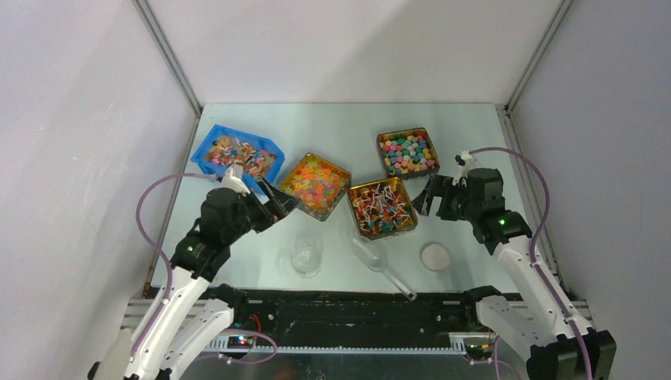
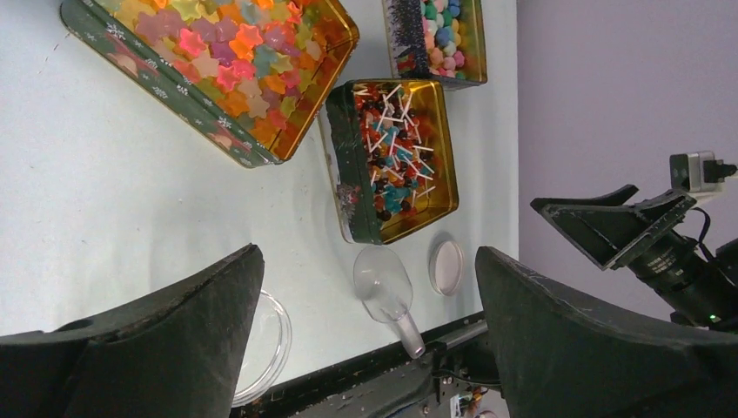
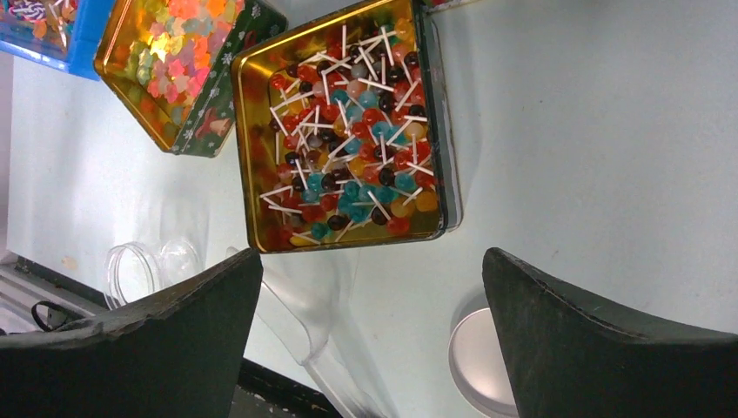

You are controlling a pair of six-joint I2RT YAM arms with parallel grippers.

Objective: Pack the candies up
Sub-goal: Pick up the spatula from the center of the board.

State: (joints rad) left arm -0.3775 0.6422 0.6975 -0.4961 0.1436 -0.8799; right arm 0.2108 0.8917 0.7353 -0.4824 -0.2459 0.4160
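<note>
Both arms are poised and nothing is in hand: the left end effector point(image 1: 278, 203) is spread wide and empty, and so is the right end effector point(image 1: 426, 201), fingers well apart on both wrist views. Stick candies point(image 3: 352, 139) sit heaped in the middle gold tin point(image 3: 248, 157), sticks pointing every way, just ahead of the right end effector and between the two arms. Below the left end effector, toward the arm bases, stands the clear jar point(image 1: 306, 257), and it looks empty from above. The clear scoop point(image 1: 372, 255) lies flat on the tabletop point(image 1: 475, 142) just beneath the tin, unheld and with nothing in its bowl, and the round lid point(image 1: 435, 256) rests near the right arm, off the jar. So by my reading the packing has not begun: no candy has left its container. Left to do, I'd judge, is taking up the scoop, loading the jar and capping it.
</note>
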